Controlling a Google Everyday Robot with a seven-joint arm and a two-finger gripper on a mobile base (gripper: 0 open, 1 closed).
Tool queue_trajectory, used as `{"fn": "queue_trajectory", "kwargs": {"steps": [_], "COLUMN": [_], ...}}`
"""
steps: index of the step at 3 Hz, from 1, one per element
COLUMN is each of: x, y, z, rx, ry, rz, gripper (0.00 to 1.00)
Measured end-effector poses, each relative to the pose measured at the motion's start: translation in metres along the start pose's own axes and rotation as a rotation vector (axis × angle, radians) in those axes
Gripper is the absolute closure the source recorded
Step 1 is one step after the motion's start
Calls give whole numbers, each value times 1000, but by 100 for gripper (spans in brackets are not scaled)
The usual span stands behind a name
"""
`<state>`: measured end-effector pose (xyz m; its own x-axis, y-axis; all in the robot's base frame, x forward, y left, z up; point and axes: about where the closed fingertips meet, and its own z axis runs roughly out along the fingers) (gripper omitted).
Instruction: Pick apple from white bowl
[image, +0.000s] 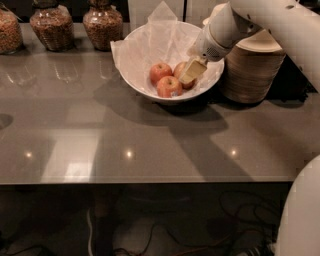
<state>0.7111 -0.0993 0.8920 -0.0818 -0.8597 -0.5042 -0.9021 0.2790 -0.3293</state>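
In the upper middle of the frame, on a shiny grey table (150, 145), a big round white bowl (141, 89) lined with crinkly white paper (160, 35). Inside, three apples close together. At the right of the three, a reddish apple (178, 70), half hidden behind the robot's tan gripper (189, 74). Just left of it, a reddish round apple (160, 72). In front of those two, another reddish apple (169, 86). Coming down from the top right corner, a thick white robot arm (260, 20). At its end, the gripper, low inside the bowl on the right side, right over the half-hidden apple. Cannot tell whether open or closed, or holding anything. Just beside the bowl on the right, a tall stack of beige paper bowls (252, 75). Along the top left edge, three glass jars (47, 27) full of brown bits. At the bottom of the frame, under the table, a dark space with loose cables (150, 240).
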Motion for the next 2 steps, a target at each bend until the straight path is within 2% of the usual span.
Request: {"fn": "queue_trajectory", "kwargs": {"steps": [2], "x": [5], "y": [0], "z": [12], "rx": [-7], "ry": [7], "rz": [9], "gripper": [33]}}
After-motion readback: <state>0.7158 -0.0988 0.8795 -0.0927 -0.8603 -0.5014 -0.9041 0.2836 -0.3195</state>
